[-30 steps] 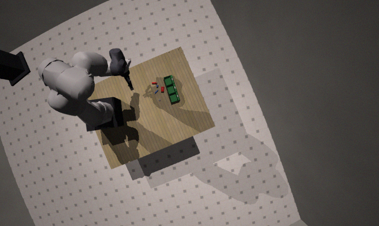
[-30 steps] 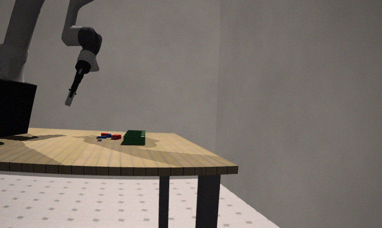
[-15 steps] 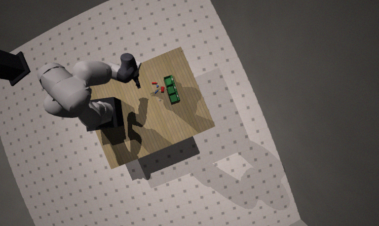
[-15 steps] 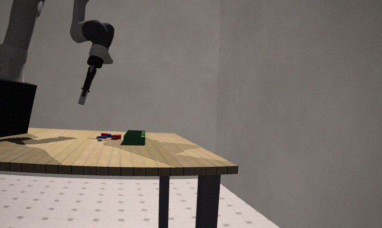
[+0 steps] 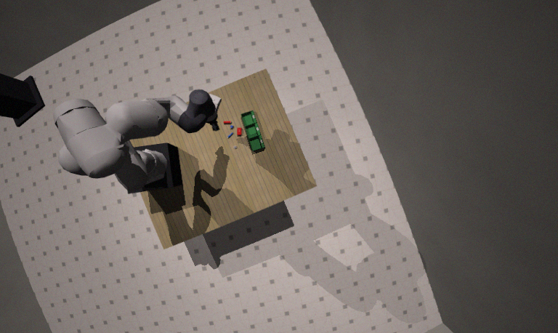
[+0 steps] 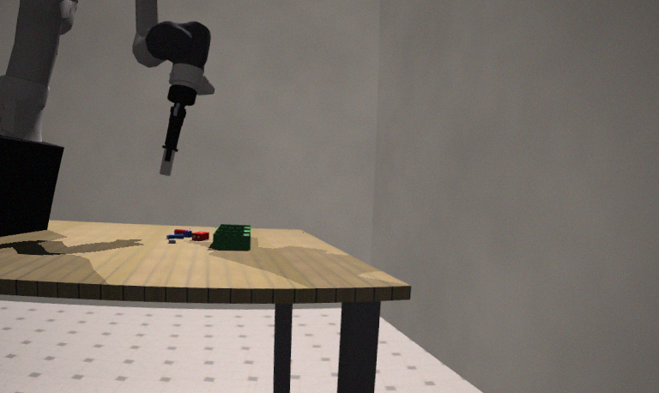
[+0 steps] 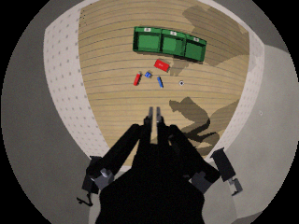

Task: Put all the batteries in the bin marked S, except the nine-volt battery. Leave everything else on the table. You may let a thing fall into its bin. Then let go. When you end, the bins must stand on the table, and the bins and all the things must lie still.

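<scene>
A green bin row with three compartments (image 5: 252, 131) stands on the wooden table; it also shows in the side view (image 6: 232, 237) and in the wrist view (image 7: 170, 44). No letter marks can be read on it. Beside it lie a red box-shaped battery (image 7: 161, 63), a red cylinder (image 7: 137, 78), a long blue cylinder (image 7: 160, 81), a small blue piece (image 7: 149, 75) and a tiny grey piece (image 7: 181, 82). My gripper (image 6: 166, 167) hangs high above the table, left of these things, tilted. Its fingers are shut with nothing between them.
The arm's black base block (image 5: 164, 165) stands on the table's left side. The table edge (image 6: 203, 292) runs along the front in the side view. The arm's shadow falls across the wood.
</scene>
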Controlling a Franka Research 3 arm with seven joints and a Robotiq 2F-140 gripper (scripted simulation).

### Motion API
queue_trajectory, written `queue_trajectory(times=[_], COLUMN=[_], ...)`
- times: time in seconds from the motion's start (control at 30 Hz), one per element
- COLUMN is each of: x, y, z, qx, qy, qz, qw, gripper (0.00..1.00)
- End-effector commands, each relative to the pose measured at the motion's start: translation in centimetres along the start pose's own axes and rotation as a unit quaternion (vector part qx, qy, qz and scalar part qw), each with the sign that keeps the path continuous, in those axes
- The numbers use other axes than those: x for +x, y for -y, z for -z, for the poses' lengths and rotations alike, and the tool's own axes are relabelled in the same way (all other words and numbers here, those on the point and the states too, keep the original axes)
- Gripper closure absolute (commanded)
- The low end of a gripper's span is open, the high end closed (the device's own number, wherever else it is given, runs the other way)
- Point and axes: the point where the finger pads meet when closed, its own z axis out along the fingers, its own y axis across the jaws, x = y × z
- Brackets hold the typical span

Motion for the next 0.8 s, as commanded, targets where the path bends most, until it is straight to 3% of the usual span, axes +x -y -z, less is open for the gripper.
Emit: queue_trajectory(times=[0.0, 0.13, 0.3, 0.43, 0.77], x=[1.6, 3.8, 4.2, 6.0, 6.2], y=[-0.6, -3.0, -3.6, -6.2, -6.4], z=[0.6, 1.6, 1.9, 3.0, 3.0], qx=[0.028, 0.034, 0.040, 0.043, 0.043], qy=[-0.023, -0.036, -0.056, -0.070, -0.070], qz=[0.034, 0.025, 0.012, 0.003, 0.003], qw=[0.999, 0.998, 0.998, 0.997, 0.997], gripper=[0.95, 0.95, 0.95, 0.95, 0.95])
